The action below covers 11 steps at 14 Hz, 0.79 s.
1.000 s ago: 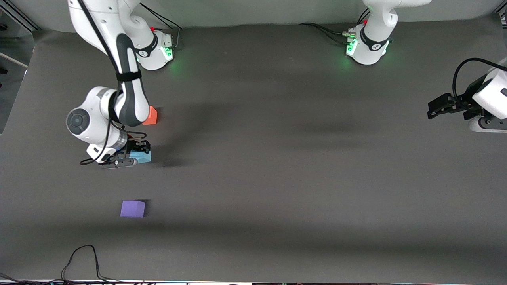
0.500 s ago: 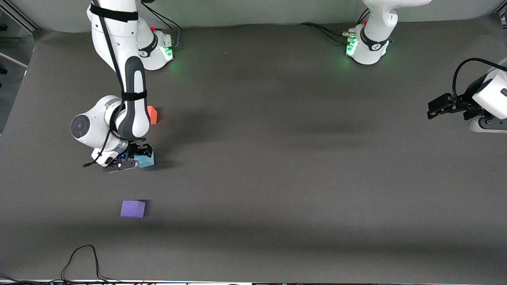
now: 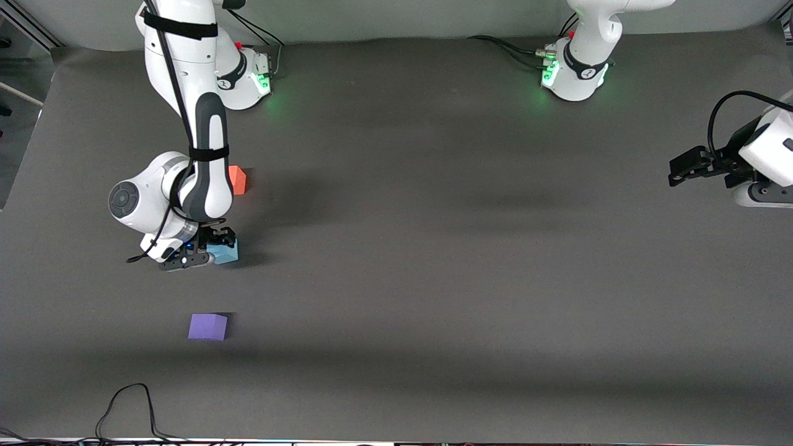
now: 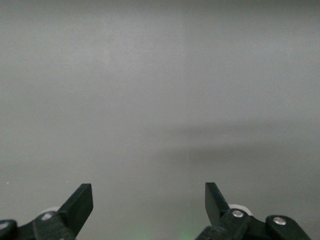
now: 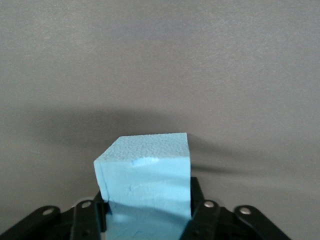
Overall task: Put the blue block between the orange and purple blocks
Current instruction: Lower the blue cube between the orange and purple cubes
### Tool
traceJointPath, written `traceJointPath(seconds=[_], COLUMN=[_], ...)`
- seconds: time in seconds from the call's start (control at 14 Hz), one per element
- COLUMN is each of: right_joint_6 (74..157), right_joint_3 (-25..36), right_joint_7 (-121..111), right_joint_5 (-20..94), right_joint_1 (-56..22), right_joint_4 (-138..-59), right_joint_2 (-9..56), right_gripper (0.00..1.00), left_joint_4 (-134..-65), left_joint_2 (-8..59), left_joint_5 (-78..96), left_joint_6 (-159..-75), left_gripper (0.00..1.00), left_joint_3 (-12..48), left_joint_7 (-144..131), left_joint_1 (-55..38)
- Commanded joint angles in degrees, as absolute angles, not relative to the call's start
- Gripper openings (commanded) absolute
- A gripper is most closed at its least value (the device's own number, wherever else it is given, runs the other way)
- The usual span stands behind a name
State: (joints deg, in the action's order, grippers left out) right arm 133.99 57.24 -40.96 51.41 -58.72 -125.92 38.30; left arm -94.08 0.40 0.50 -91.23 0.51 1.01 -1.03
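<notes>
Front view: the right gripper (image 3: 207, 251) is low at the blue block (image 3: 224, 251), which sits on the grey table (image 3: 433, 248) between the orange block (image 3: 237, 179) and the purple block (image 3: 207, 326), nearer the camera than the orange one. The left gripper (image 3: 681, 170) waits over the left arm's end of the table.

Left wrist view: its fingers (image 4: 80, 205) stand wide apart, holding nothing.

Right wrist view: both fingers (image 5: 197, 210) flank the blue block (image 5: 145, 180); whether they still press it I cannot tell.
</notes>
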Motion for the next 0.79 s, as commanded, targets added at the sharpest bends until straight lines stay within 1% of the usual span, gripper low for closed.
traceJointPath(seconds=[0.0, 0.14, 0.36, 0.5, 0.57, 0.64, 0.71], right_joint_6=[134.0, 133.9, 133.2, 129.1, 126.9, 126.0, 124.6], right_joint_3=[57.5, 57.6, 58.5, 61.6, 64.9, 69.9, 76.2], right_joint_7=[-43.2, -42.3, -41.9, -42.0, -42.0, -41.9, -41.8], right_joint_5=[53.3, 53.3, 52.7, 52.5, 51.5, 50.2, 49.9], right_joint_1=[-57.6, -57.5, -57.6, -59.1, -61.5, -65.9, -71.7], right_joint_4=[-125.1, -124.5, -123.9, -123.7, -123.2, -123.2, -123.2], right_joint_2=[39.1, 38.8, 36.4, 34.9, 33.9, 33.4, 33.4], right_gripper=[1.0, 1.0, 1.0, 1.0, 1.0, 1.0, 1.0], left_joint_4=[-94.7, -94.7, -94.7, -94.7, -94.7, -94.7, -94.7], left_joint_2=[-0.1, -0.2, -0.2, -0.3, -0.3, -0.3, -0.4], left_joint_5=[0.1, 0.1, 0.1, 0.1, 0.1, 0.1, 0.1], left_joint_6=[-92.1, -92.0, -91.9, -91.9, -91.8, -91.8, -91.8], left_gripper=[1.0, 1.0, 1.0, 1.0, 1.0, 1.0, 1.0], left_joint_3=[0.6, 0.6, 0.6, 0.6, 0.6, 0.6, 0.6], left_joint_7=[1.7, 1.7, 1.7, 1.7, 1.7, 1.7, 1.7], left_joint_1=[-0.9, -0.9, -0.9, -0.9, -0.9, -0.9, -0.9])
